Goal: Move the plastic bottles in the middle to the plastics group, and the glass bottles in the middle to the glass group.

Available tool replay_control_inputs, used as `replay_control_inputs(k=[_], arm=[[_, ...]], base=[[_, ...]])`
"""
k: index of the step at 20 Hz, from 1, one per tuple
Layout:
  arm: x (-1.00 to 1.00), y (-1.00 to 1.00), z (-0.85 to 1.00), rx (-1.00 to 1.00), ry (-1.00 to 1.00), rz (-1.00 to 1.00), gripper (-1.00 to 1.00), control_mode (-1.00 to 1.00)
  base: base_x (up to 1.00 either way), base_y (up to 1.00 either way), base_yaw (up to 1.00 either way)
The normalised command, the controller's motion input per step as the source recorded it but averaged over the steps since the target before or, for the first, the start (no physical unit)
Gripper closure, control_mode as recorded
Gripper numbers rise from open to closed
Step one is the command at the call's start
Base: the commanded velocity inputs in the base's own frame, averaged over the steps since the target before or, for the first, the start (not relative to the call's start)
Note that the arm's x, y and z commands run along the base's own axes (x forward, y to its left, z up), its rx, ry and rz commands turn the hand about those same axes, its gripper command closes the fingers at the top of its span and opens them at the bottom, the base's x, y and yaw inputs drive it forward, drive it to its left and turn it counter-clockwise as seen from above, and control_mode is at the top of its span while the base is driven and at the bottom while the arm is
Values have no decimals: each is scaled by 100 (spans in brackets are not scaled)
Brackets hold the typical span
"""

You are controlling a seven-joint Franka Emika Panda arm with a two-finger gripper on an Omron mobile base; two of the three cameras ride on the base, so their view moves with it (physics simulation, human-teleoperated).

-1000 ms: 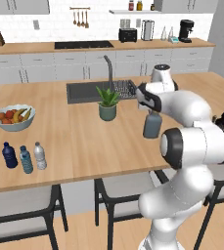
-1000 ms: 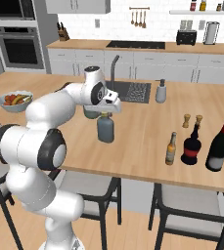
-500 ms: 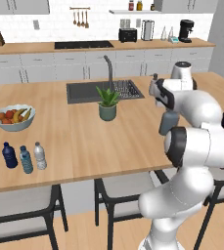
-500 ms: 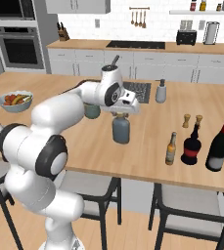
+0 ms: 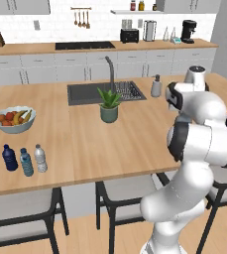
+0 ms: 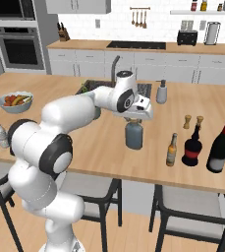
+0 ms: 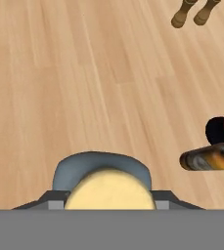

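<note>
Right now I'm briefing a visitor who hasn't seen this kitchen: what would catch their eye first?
The white arm sweeping across the island, its gripper clamped on the top of a clear bottle near mid-counter. To its right stand an amber bottle and two dark wine bottles. Far left, three small bottles line the counter edge by a fruit bowl.

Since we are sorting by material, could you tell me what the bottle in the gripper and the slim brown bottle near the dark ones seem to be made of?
The clear greyish bottle, held in the gripper, looks like smooth translucent glass: thick grey-tinted walls, with a matte tan stopper, possibly cork. The amber bottle looks like glossy brown glass with a yellowish paper-like label, though plastic cannot be ruled out.
</note>
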Motion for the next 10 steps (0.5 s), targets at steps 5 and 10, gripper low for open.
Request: replay_control_inputs(k=[5,10], arm=[[0,-43,-20,-7,-7,-7,100,-100],[0,-44,-18,-8,-3,-9,100,-100]], base=[[0,0,0],[0,0,0]])
